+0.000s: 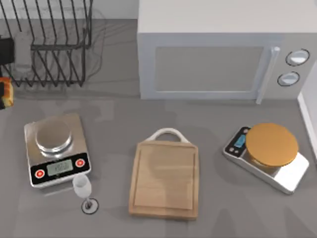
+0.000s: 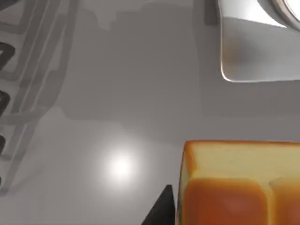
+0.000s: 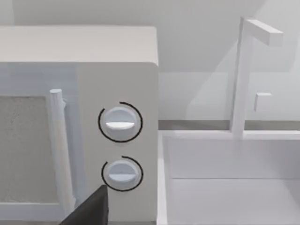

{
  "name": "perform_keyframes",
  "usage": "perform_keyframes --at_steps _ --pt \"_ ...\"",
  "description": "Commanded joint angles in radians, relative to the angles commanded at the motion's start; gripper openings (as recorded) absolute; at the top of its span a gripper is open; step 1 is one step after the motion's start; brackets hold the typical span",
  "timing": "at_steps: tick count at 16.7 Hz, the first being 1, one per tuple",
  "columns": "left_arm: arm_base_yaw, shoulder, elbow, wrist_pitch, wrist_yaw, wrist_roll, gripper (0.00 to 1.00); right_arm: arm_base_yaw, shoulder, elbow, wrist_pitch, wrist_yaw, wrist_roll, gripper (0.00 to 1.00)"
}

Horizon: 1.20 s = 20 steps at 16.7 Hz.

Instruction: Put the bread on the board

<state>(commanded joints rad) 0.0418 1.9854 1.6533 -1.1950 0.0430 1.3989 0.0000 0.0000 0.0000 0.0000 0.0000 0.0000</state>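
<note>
The bread (image 2: 234, 183), a small slice with a golden-yellow face and orange-brown crust, sits at the table's far left edge (image 1: 4, 93). My left gripper (image 2: 176, 206) is shut on it, with one dark fingertip (image 2: 161, 211) against the crust side. The other finger is hidden. The arm's dark body (image 1: 6, 50) enters at the left edge, beside the rack. The board (image 1: 164, 179), light wood with a white loop handle, lies flat at centre front with nothing on it. My right gripper (image 3: 91, 208) is parked at the right, facing the microwave's knobs.
A silver scale (image 1: 57, 148) and a wine glass (image 1: 83, 191) lie between the bread and the board. A second scale with an orange-tan disc (image 1: 271, 145) is at the right. A microwave (image 1: 223, 49) stands at the back, a black wire rack (image 1: 49, 42) at back left.
</note>
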Motion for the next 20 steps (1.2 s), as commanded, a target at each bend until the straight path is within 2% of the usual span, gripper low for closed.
perform_keyframes --at_steps 5,12,16,20 --pt "-0.173 0.02 -0.029 -0.024 0.032 0.509 0.0 0.0 0.0 0.0 0.0 0.0 0.0 1.0" --pt "-0.447 0.086 -0.07 -0.072 0.072 1.326 0.0 0.0 0.0 0.0 0.0 0.0 0.0 1.0" --pt "-0.589 0.115 -0.066 -0.071 0.065 1.777 0.0 0.0 0.0 0.0 0.0 0.0 0.0 1.0" --pt "-0.702 0.126 -0.034 -0.04 0.028 2.158 0.0 0.0 0.0 0.0 0.0 0.0 0.0 1.0"
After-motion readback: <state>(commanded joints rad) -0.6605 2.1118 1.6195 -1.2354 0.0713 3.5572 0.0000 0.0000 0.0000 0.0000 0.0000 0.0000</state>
